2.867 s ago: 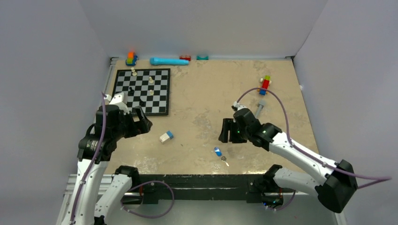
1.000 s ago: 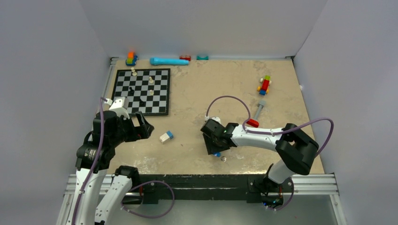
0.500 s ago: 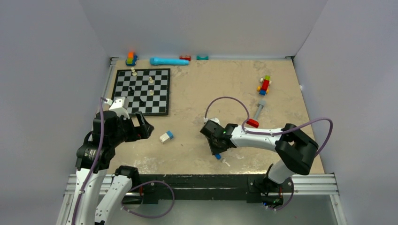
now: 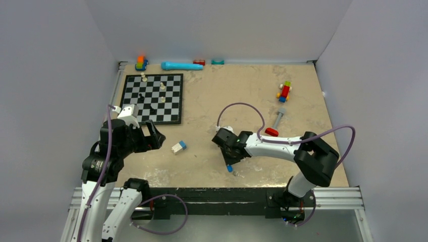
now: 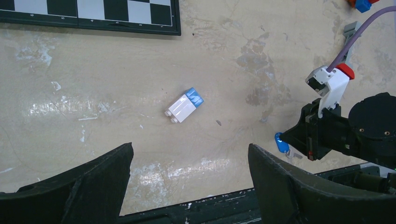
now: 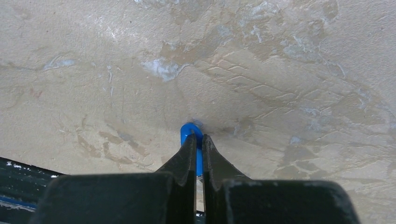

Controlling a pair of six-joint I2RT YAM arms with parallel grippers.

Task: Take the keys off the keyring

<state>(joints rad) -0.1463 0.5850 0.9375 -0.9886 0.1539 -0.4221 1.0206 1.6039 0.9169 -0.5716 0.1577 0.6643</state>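
I'm working over the tan table (image 4: pixel 212 96), with the chessboard (image 4: pixel 153 98) at its far left, well away from the job. My left gripper (image 4: pixel 155 134) hangs just off the board's near right corner with its fingers spread wide and nothing between them. My right gripper (image 6: pixel 198 142) is down at the table's near edge with its fingers pressed together, pinching the keyring's blue tag (image 6: pixel 190 129). Only the rounded end of the blue tag pokes out past the tips. The white-and-blue block (image 5: pixel 183 105) lies between the two arms and is not my concern. A pale glint just beside the blue tag looks like the silver key (image 4: pixel 236 174), though I cannot make out the ring itself at this size. As I read it, the step is to anchor the keyring by its blue tag so that the other arm can work the key off it. The pinch seems to sit near the fingertips, so I'd lift only a little and slowly, watching the wrist view for slip. Then I'd bring the left fingers across, clear of the block, and close them on the ring or the silver key, not on the blue tag.
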